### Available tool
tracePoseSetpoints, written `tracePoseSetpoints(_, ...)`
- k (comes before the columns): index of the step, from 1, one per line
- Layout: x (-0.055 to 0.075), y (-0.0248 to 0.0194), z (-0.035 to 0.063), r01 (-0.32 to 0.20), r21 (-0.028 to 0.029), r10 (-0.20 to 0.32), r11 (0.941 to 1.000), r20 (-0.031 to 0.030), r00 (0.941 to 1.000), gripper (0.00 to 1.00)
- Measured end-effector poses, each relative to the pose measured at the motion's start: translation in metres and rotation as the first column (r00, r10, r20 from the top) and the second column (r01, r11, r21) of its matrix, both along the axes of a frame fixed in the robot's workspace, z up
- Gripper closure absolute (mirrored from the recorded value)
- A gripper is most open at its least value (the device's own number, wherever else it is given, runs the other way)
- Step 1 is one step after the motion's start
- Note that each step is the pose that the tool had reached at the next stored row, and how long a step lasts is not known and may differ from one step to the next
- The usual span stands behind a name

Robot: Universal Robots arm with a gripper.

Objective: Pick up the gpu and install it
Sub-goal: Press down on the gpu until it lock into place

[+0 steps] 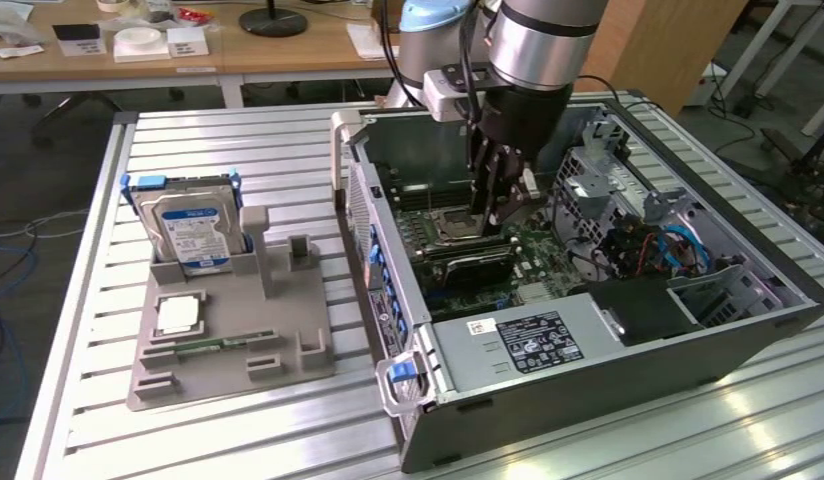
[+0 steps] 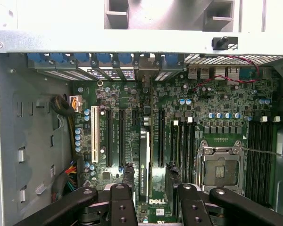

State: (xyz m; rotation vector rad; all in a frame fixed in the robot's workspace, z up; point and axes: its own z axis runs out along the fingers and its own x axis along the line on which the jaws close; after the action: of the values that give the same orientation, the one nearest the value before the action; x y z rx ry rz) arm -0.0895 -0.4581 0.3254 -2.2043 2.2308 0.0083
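Note:
The gpu (image 2: 144,162) stands edge-on in a slot of the motherboard (image 2: 198,113), its black cooler face (image 1: 466,264) showing in the exterior view inside the open computer case (image 1: 626,350). My gripper (image 2: 150,172) hangs straight above it, reaching down into the case (image 1: 500,212). It is open. One black fingertip (image 2: 128,172) stands on each side of the card, with a gap to the board on both sides. Most of the upper edge of the card shows in the exterior view.
A grey holder (image 1: 285,345) at the exterior view's left carries a silver hard drive (image 1: 188,235), a processor chip (image 1: 179,315) and a memory stick (image 1: 212,343). Inside the case are the power supply (image 1: 546,340), the drive cage (image 1: 612,180) and the processor socket (image 2: 219,167).

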Motion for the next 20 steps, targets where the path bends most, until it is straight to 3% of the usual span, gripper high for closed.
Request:
tracePoseSetpoints(4,0.0000,0.0000,0.0000,0.000,0.0000,0.000,1.0000,0.0000,1.0000,0.61)
tracePoseSetpoints(7,0.0000,0.0000,0.0000,0.000,0.0000,0.000,1.0000,0.0000,1.0000,0.74)
tracePoseSetpoints(13,0.0000,0.0000,0.0000,0.000,0.0000,0.000,1.0000,0.0000,1.0000,0.75)
tracePoseSetpoints(14,0.0000,0.0000,0.0000,0.000,0.0000,0.000,1.0000,0.0000,1.0000,0.82)
tracePoseSetpoints(17,0.0000,0.0000,0.0000,0.000,0.0000,0.000,1.0000,0.0000,1.0000,0.89)
tracePoseSetpoints(20,0.0000,0.0000,0.0000,0.000,0.0000,0.000,1.0000,0.0000,1.0000,0.89)
